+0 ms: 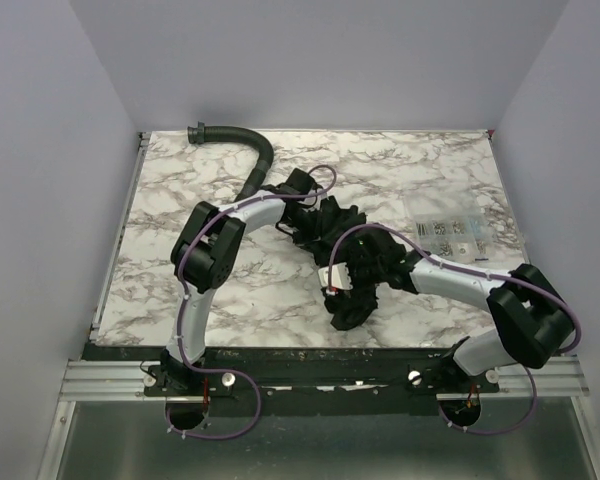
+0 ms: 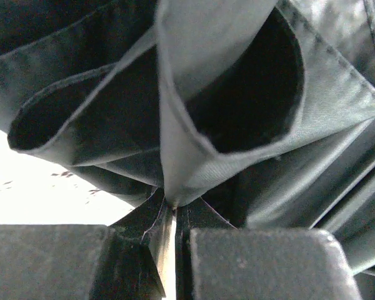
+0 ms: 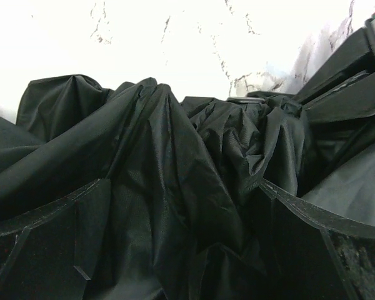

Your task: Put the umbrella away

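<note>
**One umbrella, two grippers on it**

One umbrella (image 1: 338, 220) is lying crumpled mid-table (image 1: 180, 190), with one ribbed hose (image 1: 230, 133) behind it and one clear parts box (image 1: 450, 235) to its right. The left gripper (image 2: 175, 228) is pinching a canopy fold between nearly closed jaws, which only its wrist view is showing. The right gripper (image 3: 187, 231) is straddling bunched fabric, jaws wide.

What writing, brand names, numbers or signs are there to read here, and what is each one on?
No text can be read in any view.
The umbrella: plain dark fabric, no print showing.
The clear parts box on the marble table: only tiny specks, too small to tell whether any are lettering.
The black hose: no visible marking.
</note>
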`<state>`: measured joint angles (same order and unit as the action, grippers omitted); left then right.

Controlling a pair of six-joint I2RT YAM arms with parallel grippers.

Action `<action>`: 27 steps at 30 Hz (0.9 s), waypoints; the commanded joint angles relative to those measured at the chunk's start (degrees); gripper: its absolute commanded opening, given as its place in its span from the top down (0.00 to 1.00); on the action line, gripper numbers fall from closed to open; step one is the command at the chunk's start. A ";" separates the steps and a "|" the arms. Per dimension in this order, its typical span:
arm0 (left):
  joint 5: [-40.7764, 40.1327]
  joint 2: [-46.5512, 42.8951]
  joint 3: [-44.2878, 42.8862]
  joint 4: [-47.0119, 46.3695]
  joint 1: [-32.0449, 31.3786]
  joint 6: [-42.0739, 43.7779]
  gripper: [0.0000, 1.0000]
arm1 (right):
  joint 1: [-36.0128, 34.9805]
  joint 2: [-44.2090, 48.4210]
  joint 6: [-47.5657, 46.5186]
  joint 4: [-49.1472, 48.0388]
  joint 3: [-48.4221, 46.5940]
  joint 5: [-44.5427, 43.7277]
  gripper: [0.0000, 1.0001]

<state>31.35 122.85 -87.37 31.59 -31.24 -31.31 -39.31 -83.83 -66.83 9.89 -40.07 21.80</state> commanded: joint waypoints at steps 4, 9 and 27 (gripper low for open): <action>9.93 -1.23 5.10 1.39 -5.74 2.06 0.93 | 0.07 -4.94 -2.13 -8.01 2.18 -5.21 0.04; 11.90 -1.51 4.65 4.08 -5.91 5.09 0.93 | 0.06 -5.16 -5.85 -2.65 2.84 -0.94 0.06; 11.33 -19.85 11.03 -5.21 8.81 1.52 0.54 | 0.03 -4.86 -9.74 11.98 2.15 2.58 0.64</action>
<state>39.57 107.02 -76.27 27.88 -24.73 -29.71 -39.38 -86.56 -75.70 12.21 -41.45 25.15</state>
